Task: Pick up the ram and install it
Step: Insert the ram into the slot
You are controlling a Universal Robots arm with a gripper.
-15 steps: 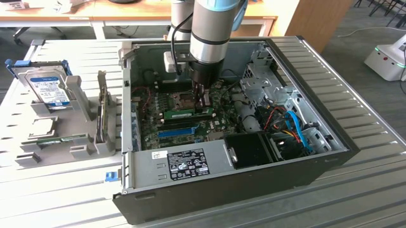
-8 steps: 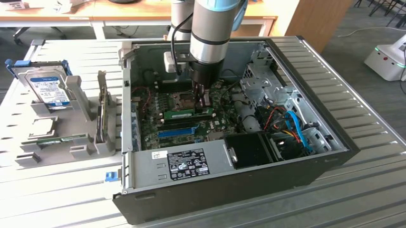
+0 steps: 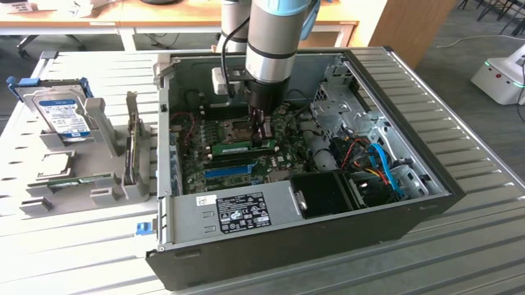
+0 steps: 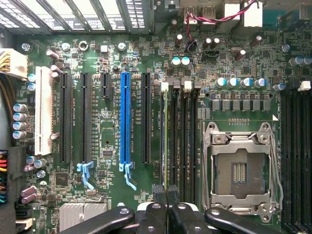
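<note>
Ram [image 4: 166,136] stands edge-on in the motherboard [image 4: 111,129], tool [image 4: 166,192] pinched narrow on it.

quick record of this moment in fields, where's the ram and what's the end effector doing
setting: open computer case
end effector: shut, low over the motherboard
ram: on edge along a black slot, between the blue slot and the processor socket
contact: end effector tips at one end of the ram; pinching or only touching, cannot tell
outside case: hard drive in a rack, exterior view's left
</note>
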